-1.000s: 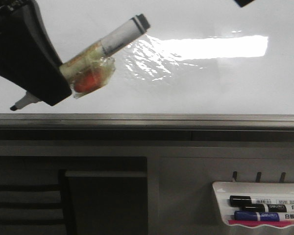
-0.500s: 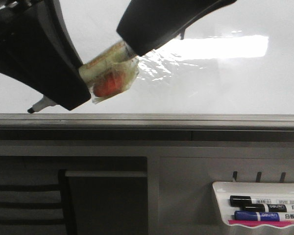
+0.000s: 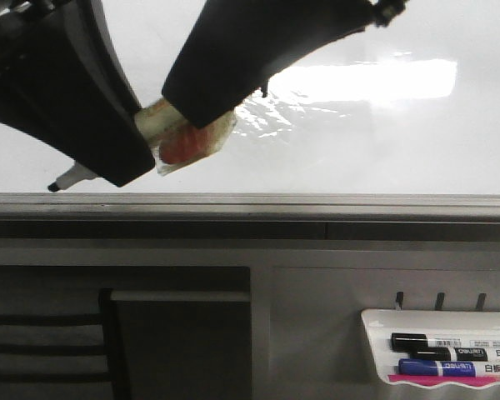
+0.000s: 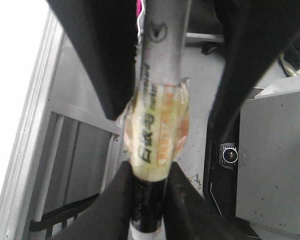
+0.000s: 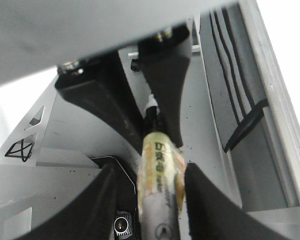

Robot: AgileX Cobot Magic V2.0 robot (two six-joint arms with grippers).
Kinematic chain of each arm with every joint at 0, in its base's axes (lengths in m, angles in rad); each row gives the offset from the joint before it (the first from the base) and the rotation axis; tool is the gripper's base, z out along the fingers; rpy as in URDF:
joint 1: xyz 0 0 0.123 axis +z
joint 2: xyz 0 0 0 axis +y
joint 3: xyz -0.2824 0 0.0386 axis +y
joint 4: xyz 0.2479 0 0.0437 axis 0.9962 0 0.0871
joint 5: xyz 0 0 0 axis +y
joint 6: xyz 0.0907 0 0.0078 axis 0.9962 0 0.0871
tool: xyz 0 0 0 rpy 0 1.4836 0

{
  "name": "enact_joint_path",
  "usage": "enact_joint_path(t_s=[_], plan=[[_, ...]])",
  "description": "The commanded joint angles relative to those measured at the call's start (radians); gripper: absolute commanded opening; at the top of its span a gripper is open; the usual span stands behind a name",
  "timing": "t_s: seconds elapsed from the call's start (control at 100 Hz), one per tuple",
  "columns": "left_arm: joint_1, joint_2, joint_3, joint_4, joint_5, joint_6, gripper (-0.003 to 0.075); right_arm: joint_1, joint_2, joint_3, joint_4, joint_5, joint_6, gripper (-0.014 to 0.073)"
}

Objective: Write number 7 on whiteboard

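- Because both arms cover it, much of the whiteboard [image 3: 383, 142] is hidden — no number 7 shows on its shiny white face.
- Half a second ago the right gripper [image 3: 202, 112] sat higher; now it has slid down over the marker [image 3: 183, 137], fingers either side, grip unclear.
- Left gripper [image 3: 129, 154] squeezes the marker, its tip [image 3: 57, 185] poking out low.

Right gripper arrives at marker's cap end

Right gripper [image 3: 202, 112]: entered from upper right, now covering the marker [image 3: 187, 137] cap, its fingers either side of the barrel. Left gripper [image 3: 129, 146]: shifted slightly right with marker; tip [image 3: 54, 187] moved right.
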Motion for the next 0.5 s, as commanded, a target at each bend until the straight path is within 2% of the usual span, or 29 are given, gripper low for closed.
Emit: enact_joint_path(t_s=[0.0,0.23,0.3,0.35,0.49], plan=[[-0.008,-0.029,-0.034,-0.033,-0.040,0.001,0.0039,0.001,-0.027,-0.036,0.052,-0.021,-0.009,0.0209],[-0.008,-0.031,-0.034,-0.033,-0.038,0.001,0.0056,0.001,-0.027,-0.036,0.052,-0.017,-0.009,0.0031],[-0.008,-0.033,-0.034,-0.033,-0.038,0.001,0.0109,0.001,-0.027,-0.036,0.050,-0.010,-0.009,-0.0015],[-0.008,-0.033,-0.034,-0.033,-0.038,-0.001,0.0176,0.001,-0.027,-0.036,0.050,-0.008,-0.009,-0.0035],[-0.008,-0.033,-0.034,-0.033,-0.038,-0.003,0.0328,0.001,-0.027,-0.036,0.050,-0.004,-0.009,-0.0046]])
